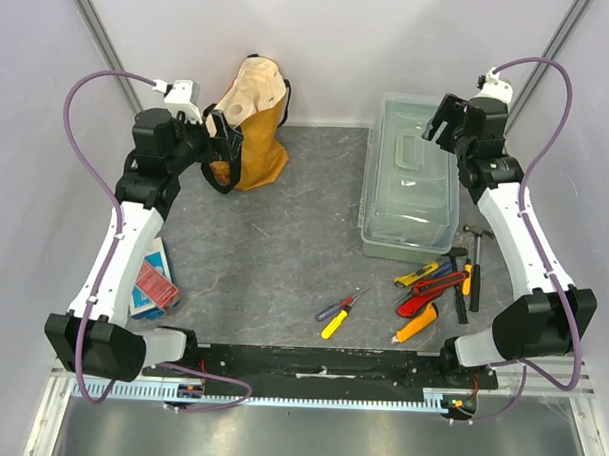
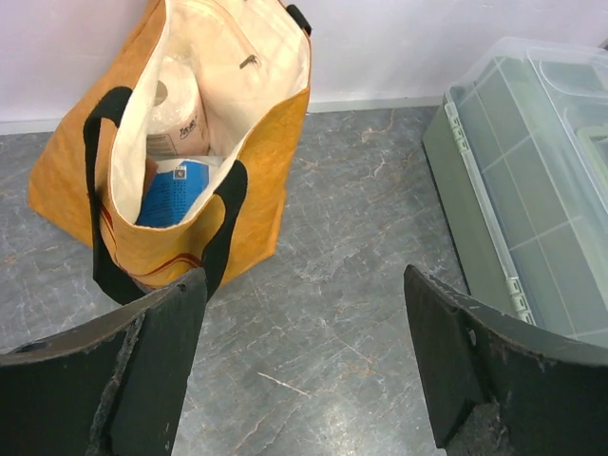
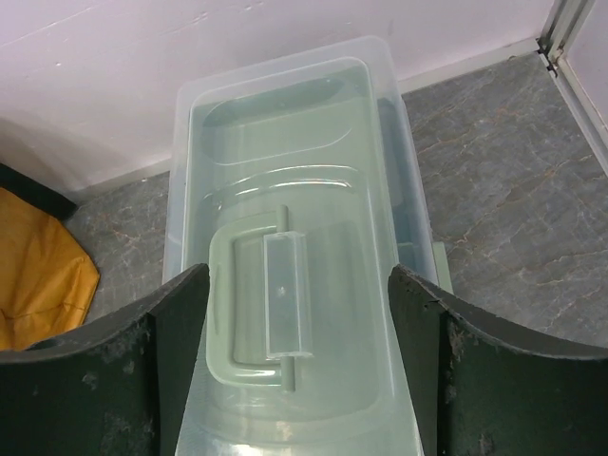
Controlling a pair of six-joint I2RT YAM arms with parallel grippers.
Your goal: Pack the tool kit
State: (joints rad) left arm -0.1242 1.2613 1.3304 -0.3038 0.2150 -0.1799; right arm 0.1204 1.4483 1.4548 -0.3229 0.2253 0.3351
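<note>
The pale grey-green toolbox (image 1: 410, 182) with a clear lid stands closed at the back right. It also shows in the left wrist view (image 2: 532, 190). In the right wrist view its lid (image 3: 294, 190) and clear handle (image 3: 288, 294) lie right under my right gripper (image 3: 298, 380), which is open and empty above it. My right gripper (image 1: 443, 125) hovers over the box's far end. Small tools with yellow, orange and red handles (image 1: 432, 291), a hammer (image 1: 476, 264) and a screwdriver (image 1: 340, 313) lie on the table in front of the box. My left gripper (image 1: 228, 137) is open and empty beside the bag.
A mustard-yellow bag (image 1: 253, 126) stands open at the back left, holding a paper roll (image 2: 176, 119) and a blue packet (image 2: 176, 195). A red-blue booklet (image 1: 154, 283) lies at the left by my left arm. White walls close the back and sides.
</note>
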